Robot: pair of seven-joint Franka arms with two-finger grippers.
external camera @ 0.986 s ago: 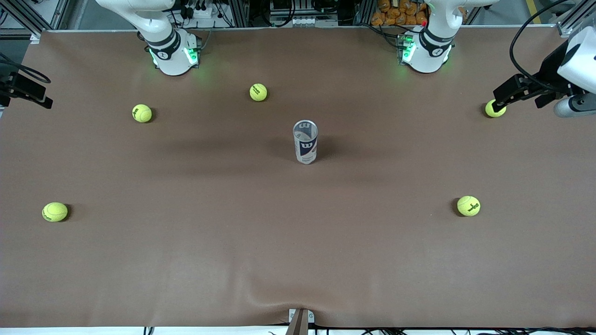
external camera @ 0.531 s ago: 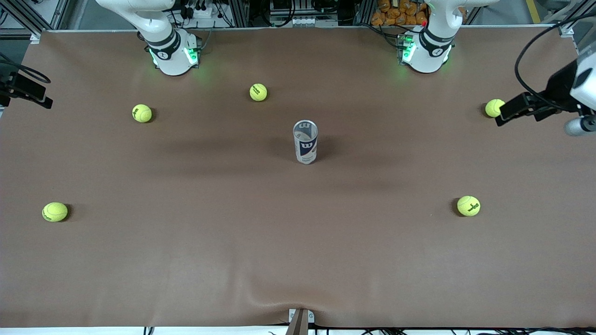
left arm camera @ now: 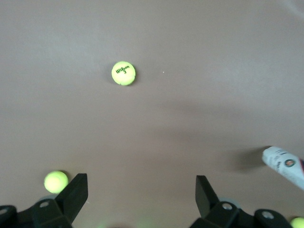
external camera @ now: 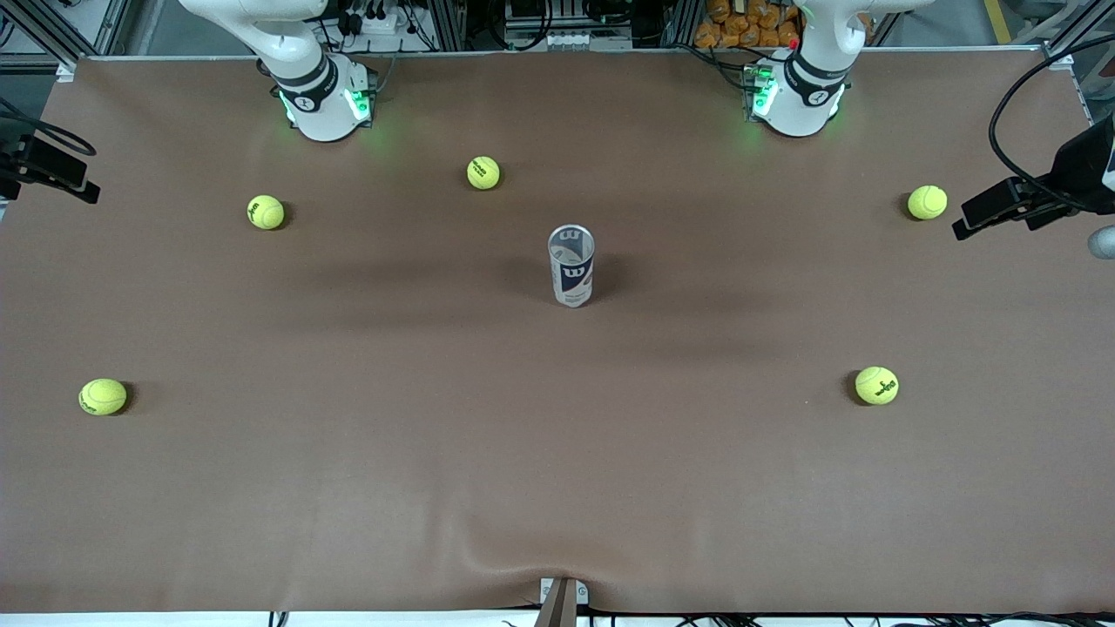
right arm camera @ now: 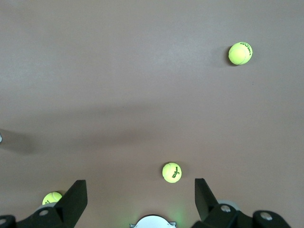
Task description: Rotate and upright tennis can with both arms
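Observation:
The tennis can (external camera: 571, 266) stands upright in the middle of the table, with its open silvery rim up and its "W" label showing. One end of it also shows in the left wrist view (left arm camera: 284, 164). My left gripper (external camera: 976, 218) is open and empty, up over the table's edge at the left arm's end, well clear of the can. It shows in its own view (left arm camera: 141, 187) with the jaws wide apart. My right gripper (external camera: 65, 178) is open and empty over the table's edge at the right arm's end, and its own view (right arm camera: 137, 190) shows it open too.
Several yellow-green tennis balls lie scattered on the brown table. One (external camera: 927, 202) is beside the left gripper, and others (external camera: 876, 385), (external camera: 483, 172), (external camera: 266, 212), (external camera: 103, 396) lie around the can. The arm bases (external camera: 322, 100), (external camera: 797, 96) stand along the table's edge farthest from the front camera.
My left gripper has drawn back toward the left arm's end of the table, uncovering the ball it was over. The can, the balls and the right arm have not moved.

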